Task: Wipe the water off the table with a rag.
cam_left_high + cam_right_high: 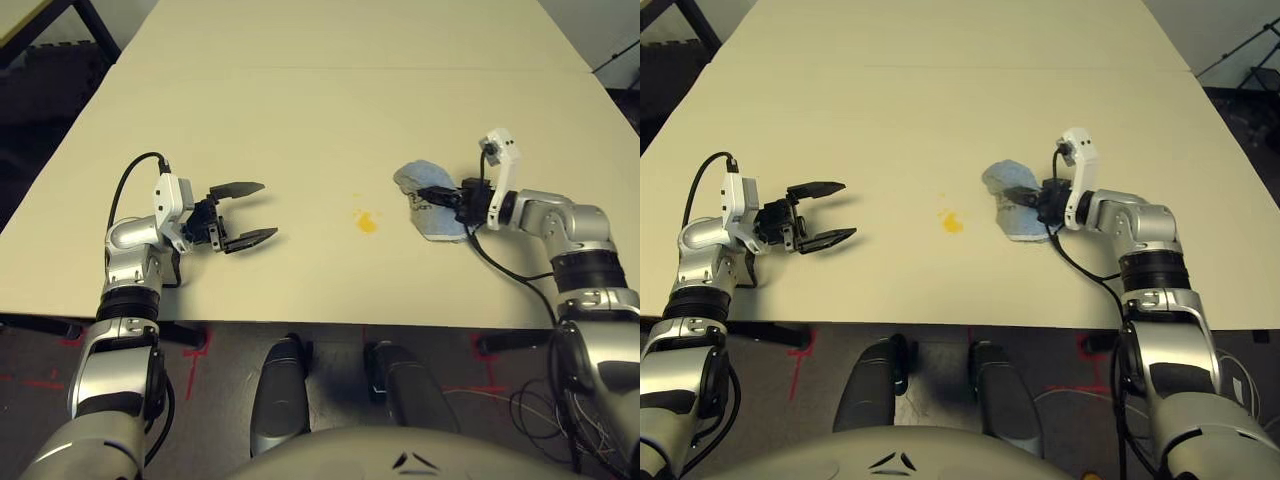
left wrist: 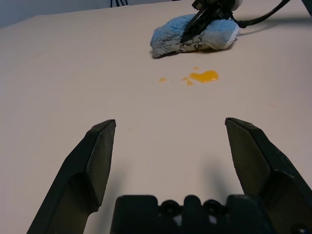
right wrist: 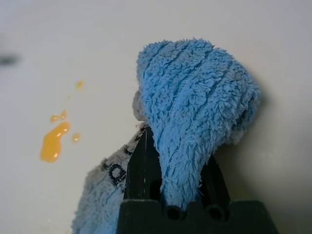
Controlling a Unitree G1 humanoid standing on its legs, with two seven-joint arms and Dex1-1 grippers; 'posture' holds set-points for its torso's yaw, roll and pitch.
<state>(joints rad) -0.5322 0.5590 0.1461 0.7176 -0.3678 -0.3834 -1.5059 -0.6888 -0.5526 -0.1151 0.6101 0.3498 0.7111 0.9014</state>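
Firmly between the right gripper's (image 3: 178, 161) fingers, the rag (image 3: 195, 87).

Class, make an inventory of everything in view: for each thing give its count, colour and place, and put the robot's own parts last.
rag: one, light blue-grey with dark printing, on the table, pinched in the right gripper
water: one larger splotch and several specks, yellow-orange, on the table between the two grippers, nearer the rag
table: one, cream-beige with a thin seam, in front of the robot
floor markings: several, red, on the grey floor
left gripper: one, black, over the table, open and empty
right gripper: one, black, shut on the rag
arms: two, silver and black, left and right
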